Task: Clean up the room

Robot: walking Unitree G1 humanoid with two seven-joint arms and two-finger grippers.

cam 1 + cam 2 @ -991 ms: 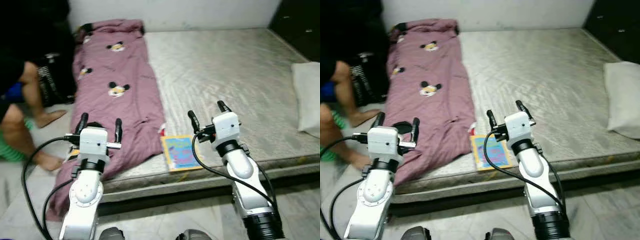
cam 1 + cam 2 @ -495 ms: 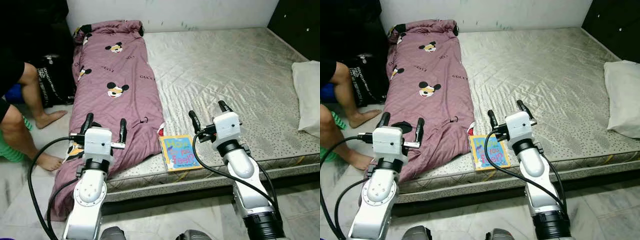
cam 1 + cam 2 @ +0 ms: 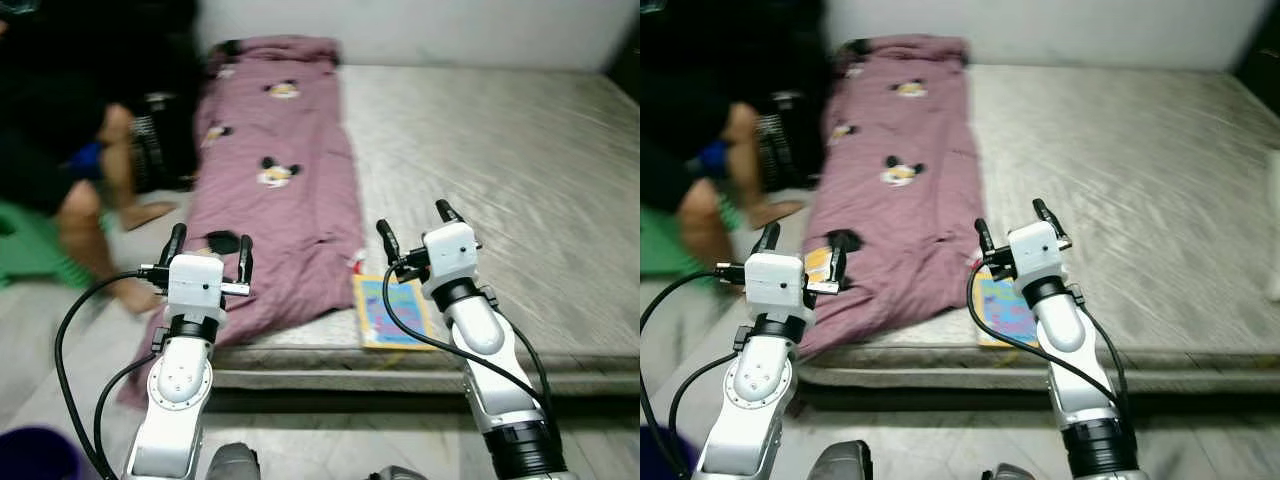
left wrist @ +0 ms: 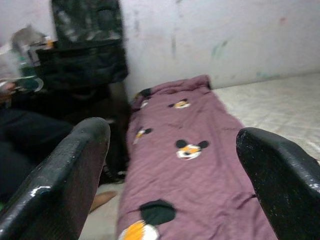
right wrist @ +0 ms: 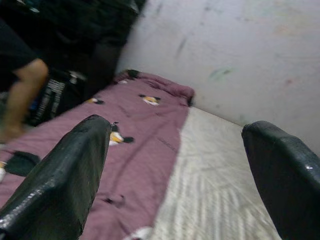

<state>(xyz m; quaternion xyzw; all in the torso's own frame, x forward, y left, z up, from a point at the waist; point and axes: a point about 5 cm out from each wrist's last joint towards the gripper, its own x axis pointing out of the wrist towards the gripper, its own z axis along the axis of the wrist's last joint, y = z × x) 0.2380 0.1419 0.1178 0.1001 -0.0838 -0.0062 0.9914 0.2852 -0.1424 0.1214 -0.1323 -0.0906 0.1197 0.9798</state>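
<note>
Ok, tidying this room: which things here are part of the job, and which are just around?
Job:
- maroon blanket, hanging off the mattress edge
- picture book at the mattress edge

Just around:
- mattress
- seated person
- black bag
- purple bin

Both end effectors, left and right, are open and empty.

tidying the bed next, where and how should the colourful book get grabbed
Probably by the book's near edge, coming in low from the robot's side. It lies flat at the mattress front edge, so that side offers the fingers a way under. The right end effector is nearest.
</note>
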